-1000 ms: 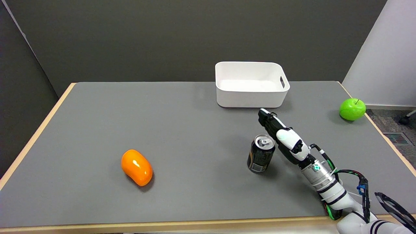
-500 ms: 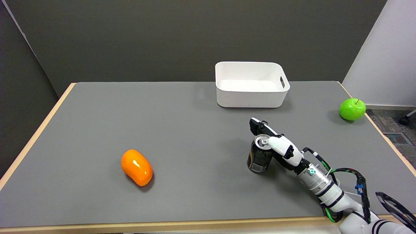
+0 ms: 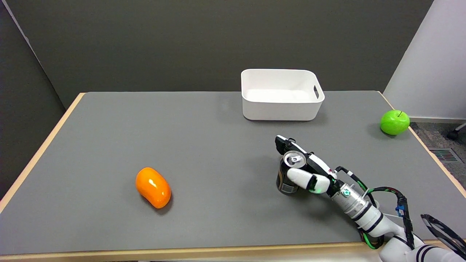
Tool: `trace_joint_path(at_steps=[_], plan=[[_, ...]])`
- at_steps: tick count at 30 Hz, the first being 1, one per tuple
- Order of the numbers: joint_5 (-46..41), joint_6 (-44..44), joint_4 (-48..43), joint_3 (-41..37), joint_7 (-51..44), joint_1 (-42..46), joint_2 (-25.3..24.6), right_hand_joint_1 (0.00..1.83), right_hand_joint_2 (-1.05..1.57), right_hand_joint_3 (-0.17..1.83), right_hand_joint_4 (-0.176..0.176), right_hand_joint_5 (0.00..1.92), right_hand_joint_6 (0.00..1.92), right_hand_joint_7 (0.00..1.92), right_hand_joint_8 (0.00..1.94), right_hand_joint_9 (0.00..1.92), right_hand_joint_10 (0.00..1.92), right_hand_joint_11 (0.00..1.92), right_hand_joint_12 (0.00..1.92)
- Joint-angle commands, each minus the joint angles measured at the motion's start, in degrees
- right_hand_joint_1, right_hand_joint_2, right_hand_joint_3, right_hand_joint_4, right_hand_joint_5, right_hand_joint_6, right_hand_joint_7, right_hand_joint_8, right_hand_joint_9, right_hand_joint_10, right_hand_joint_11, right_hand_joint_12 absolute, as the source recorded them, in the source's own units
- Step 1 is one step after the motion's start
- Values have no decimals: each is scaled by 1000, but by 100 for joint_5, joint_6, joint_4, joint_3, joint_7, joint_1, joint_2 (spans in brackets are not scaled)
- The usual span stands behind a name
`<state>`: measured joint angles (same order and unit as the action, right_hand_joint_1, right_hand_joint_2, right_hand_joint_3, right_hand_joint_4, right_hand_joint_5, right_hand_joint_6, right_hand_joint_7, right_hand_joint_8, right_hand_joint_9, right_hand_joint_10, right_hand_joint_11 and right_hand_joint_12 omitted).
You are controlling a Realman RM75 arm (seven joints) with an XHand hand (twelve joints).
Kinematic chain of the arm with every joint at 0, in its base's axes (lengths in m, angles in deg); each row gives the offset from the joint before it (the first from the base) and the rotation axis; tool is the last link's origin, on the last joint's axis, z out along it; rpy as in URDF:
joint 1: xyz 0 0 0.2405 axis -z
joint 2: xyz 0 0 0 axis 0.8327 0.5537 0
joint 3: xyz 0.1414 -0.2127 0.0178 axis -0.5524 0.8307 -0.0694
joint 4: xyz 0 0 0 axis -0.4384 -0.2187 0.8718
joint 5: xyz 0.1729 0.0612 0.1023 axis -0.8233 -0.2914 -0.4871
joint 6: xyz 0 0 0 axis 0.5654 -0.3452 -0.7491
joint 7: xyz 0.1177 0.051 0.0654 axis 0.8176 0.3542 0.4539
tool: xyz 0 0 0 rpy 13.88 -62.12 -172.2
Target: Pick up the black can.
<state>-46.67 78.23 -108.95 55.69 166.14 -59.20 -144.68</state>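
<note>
Your right hand [image 3: 305, 170] reaches in from the lower right corner, the white forearm and its looped cables low over the near edge of the grey table [image 3: 218, 225]. The hand is open around the black can [image 3: 290, 175]: a white thumb lies across the near side of the can's body, and the dark fingers [image 3: 282, 144] reach out nearly straight past its far side. The can stands upright on the table, right of the middle, its silver top with the pull tab facing up; you cannot tell from here whether its base has left the surface. Well to the left, at about the same depth, lies a glossy orange fruit [image 3: 153, 187]. Farther back, beyond the can, sits a white bin [image 3: 282, 109] with a handle slot in its right wall. A green apple [image 3: 394, 122] rests near the table's far right edge.
</note>
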Motion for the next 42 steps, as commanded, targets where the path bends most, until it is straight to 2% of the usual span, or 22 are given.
trace_joint_path(at_steps=[1, 3, 9, 12, 14, 16, 18, 20, 21, 22, 23, 25, 27, 29, 31, 33, 35, 37, 40, 42], plan=[[102, -39, -63, -198, 47, -31, 10, 860, 574, 868, -163, 41, 167, -1, -1, -1, -1, -1, -1], [97, -39, -63, -223, 47, -31, 10, 938, 577, 879, -163, 40, 176, -1, -1, -1, -1, -1, -1], [49, -107, -86, -233, 47, -31, 10, 1006, 585, 891, -163, 42, 209, -1, -1, -1, -1, -1, -1], [30, -209, -135, -239, 47, -31, 10, 984, 675, 866, -167, 30, 279, -1, -1, -1, -1, -1, -1], [24, -326, -213, -282, 20, -17, 2, 968, 687, 930, -166, 39, 288, -1, -1, -1, -1, -1, -1], [-44, -427, -272, -283, -7, -9, -6, 964, 796, 1035, -159, 190, 551, 160, 340, 25, 581, -1, 753], [-105, -507, -317, -273, -8, -1, -20, 997, 875, 946, -142, 242, 841, 278, 355, 135, 656, -1, 994], [-113, -559, -325, -289, -8, 1, -38, 948, 1222, 376, -159, 444, 1599, 547, 801, 410, 983, 232, 1425], [-113, -580, -327, -289, -8, 1, -38, 996, 1276, 243, -145, 468, 1748, 637, 1053, 489, 1081, 313, 1549], [-113, -609, -334, -289, -15, 1, -45, 1078, 1263, 199, -119, 451, 1770, 698, 1299, 531, 1138, 367, 1619], [-113, -644, -352, -289, -16, 1, -46, 1125, 1260, 164, -123, 441, 1753, 739, 1404, 573, 1171, 417, 1689], [-113, -689, -385, -303, -23, -7, -46, 1163, 1282, 89, -176, 424, 1658, 786, 1443, 662, 1225, 503, 1847], [-113, -731, -442, -350, -24, -7, -46, 1139, 1349, 9, -176, 406, 1636, 738, 1589, 688, 1336, 435, 1921], [-120, -773, -514, -421, -24, -7, -46, 1126, 1333, 61, -176, 524, 1627, 578, 1666, 640, 1517, 314, 1921], [-189, -780, -630, -542, -24, -13, -46, 1126, 1324, 87, -176, 520, 1638, 573, 1676, 643, 1570, 295, 1921], [-270, -803, -786, -713, -52, -22, -46, 1270, 1235, 260, -176, 480, 1691, 572, 1667, 522, 1778, 240, 1921], [-378, -909, -1001, -919, -243, -44, -54, 1292, 1260, 176, -176, 499, 1658, 591, 1619, 525, 1765, 251, 1921], [-505, -1248, -1481, -1284, -693, -119, -54, 1279, 1222, 309, -176, 466, 1723, 557, 1682, 494, 1832, 204, 1921], [-602, -1962, -2060, -1707, -1343, -359, -13, 1285, 1357, -2, -176, 491, 1675, 574, 1641, 510, 1803, 281, 1921], [-691, -2417, -2255, -1801, -1653, -665, 27, 1286, 1330, 51, -176, 493, 1674, 579, 1635, 512, 1803, 292, 1921]])
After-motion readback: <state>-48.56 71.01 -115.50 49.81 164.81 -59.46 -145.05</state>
